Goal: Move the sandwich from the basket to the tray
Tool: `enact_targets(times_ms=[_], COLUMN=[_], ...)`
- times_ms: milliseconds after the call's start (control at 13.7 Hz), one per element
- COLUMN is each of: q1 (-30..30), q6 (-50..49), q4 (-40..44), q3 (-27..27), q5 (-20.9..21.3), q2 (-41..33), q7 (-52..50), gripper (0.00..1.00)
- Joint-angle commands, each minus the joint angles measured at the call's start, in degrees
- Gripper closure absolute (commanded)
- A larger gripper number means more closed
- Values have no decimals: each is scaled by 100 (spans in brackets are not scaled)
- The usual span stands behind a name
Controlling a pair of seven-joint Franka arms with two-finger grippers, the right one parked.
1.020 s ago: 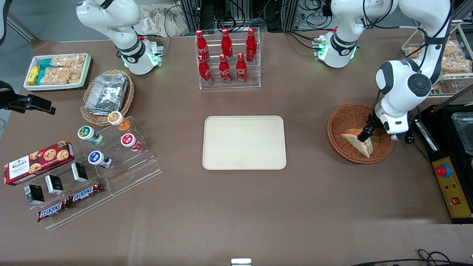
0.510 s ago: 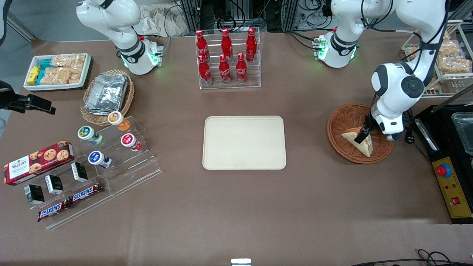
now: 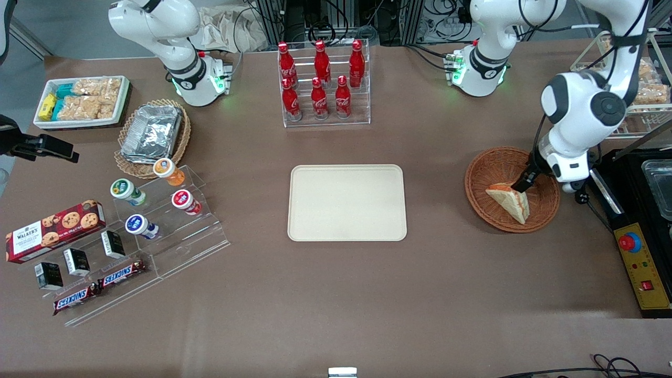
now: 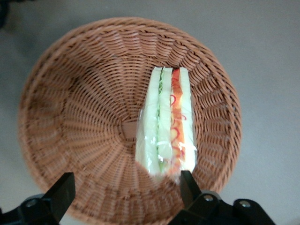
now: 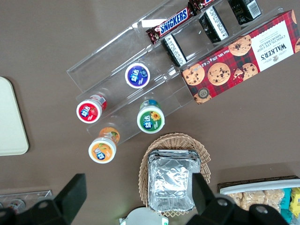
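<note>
The sandwich (image 3: 508, 201), a pale wedge wrapped in clear film with orange and green filling (image 4: 168, 119), lies in the round reddish-brown wicker basket (image 3: 493, 168) toward the working arm's end of the table. My left gripper (image 3: 521, 185) hangs just above the basket, over the sandwich's end farther from the front camera. In the left wrist view the gripper (image 4: 125, 185) is open wide. One fingertip (image 4: 186, 180) is close beside the sandwich's narrow end, and the other fingertip (image 4: 63, 187) is over the basket wall. Nothing is held. The cream tray (image 3: 347, 202) lies bare at the table's middle.
A clear rack of red cola bottles (image 3: 323, 84) stands farther from the front camera than the tray. A black control box with a red button (image 3: 638, 262) lies beside the basket. Snack displays (image 3: 131, 226) and a foil-tray basket (image 3: 152, 134) sit toward the parked arm's end.
The gripper has risen a little. The sandwich has stayed in the basket.
</note>
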Motion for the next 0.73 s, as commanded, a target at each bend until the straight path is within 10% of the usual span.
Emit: enact_targets(times_ms=[0, 291, 656], q1=[6, -47, -56], q6=[-1270, -3276, -3132], q4=[554, 2276, 2395], q3=[-70, -70, -87], q5=[159, 177, 177], q2=[-518, -528, -616], q7=[-130, -95, -148], gripper=[0, 0, 0])
